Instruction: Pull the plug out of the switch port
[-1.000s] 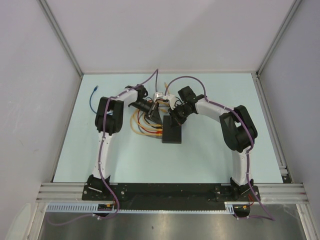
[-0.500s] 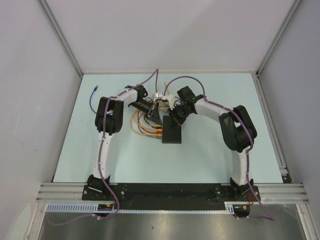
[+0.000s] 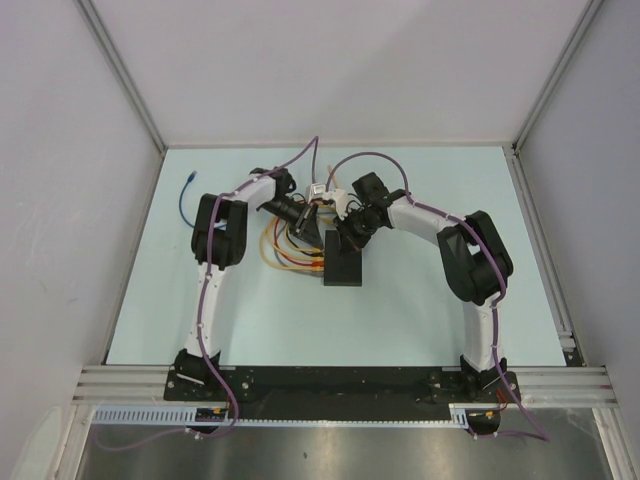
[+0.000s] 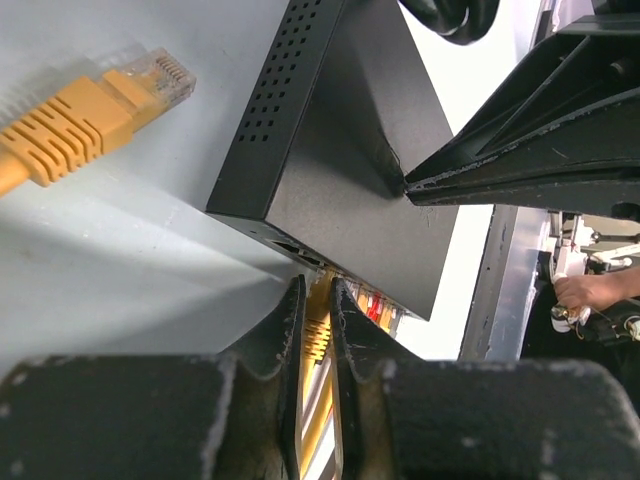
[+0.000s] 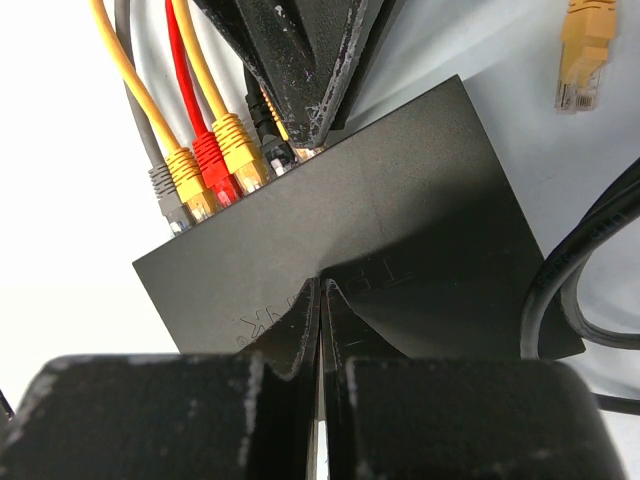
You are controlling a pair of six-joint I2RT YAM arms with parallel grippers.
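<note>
The switch (image 3: pixel 343 262) is a flat matte-black box in the middle of the table, also in the left wrist view (image 4: pixel 340 170) and the right wrist view (image 5: pixel 380 250). Yellow, red and grey plugs (image 5: pixel 205 170) sit in its ports along one long edge. My left gripper (image 4: pixel 318 295) is shut on a yellow plug (image 4: pixel 317 335) right at the port edge. My right gripper (image 5: pixel 322 290) is shut and empty, its tips pressed on the switch's top. In the top view both grippers (image 3: pixel 310 228) (image 3: pixel 350 235) meet at the switch's far end.
A loose yellow plug (image 4: pixel 100 115) lies on the table beside the switch, also in the right wrist view (image 5: pixel 583 50). Looped orange and yellow cables (image 3: pixel 285 250) lie left of the switch. A blue cable (image 3: pixel 186 195) lies far left. A thick black cable (image 5: pixel 590 270) curves beside the switch.
</note>
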